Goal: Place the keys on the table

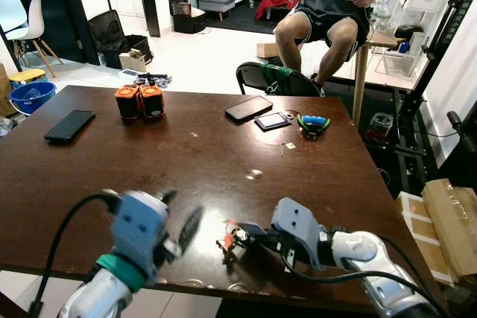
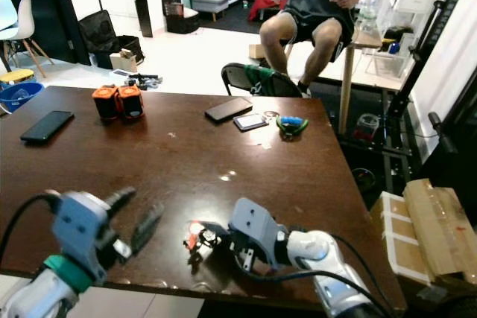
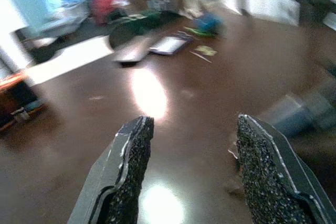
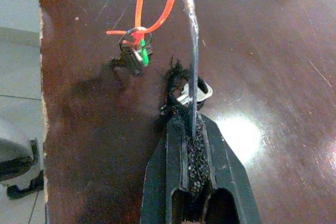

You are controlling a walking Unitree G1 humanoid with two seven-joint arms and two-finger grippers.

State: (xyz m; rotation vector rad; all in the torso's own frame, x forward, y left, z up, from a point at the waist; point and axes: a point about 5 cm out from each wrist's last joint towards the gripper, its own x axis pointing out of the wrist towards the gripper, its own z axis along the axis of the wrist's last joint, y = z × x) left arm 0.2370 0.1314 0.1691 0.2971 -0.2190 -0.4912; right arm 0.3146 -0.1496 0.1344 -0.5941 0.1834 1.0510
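The keys (image 1: 228, 242) are a small metal bunch on a ring with an orange loop (image 4: 155, 3) and a grey strap. They sit low at the front edge of the dark brown table (image 1: 186, 161), and I cannot tell whether they touch the wood. My right gripper (image 1: 250, 232) is just right of them, shut on the grey strap (image 4: 193, 61). The keys on the ring (image 4: 134, 52) lie beyond its fingertips. My left gripper (image 1: 179, 214) is open over the front left of the table, blurred. Its two black fingers (image 3: 126, 171) stand wide apart with nothing between them.
On the far half of the table are a black phone (image 1: 69, 125), two orange-and-black blocks (image 1: 140, 102), another phone (image 1: 249, 108), a small card device (image 1: 272, 121) and a green-blue item (image 1: 313, 124). A person (image 1: 328, 5) sits beyond a black chair (image 1: 276, 80). Cardboard boxes (image 1: 447, 221) stand at right.
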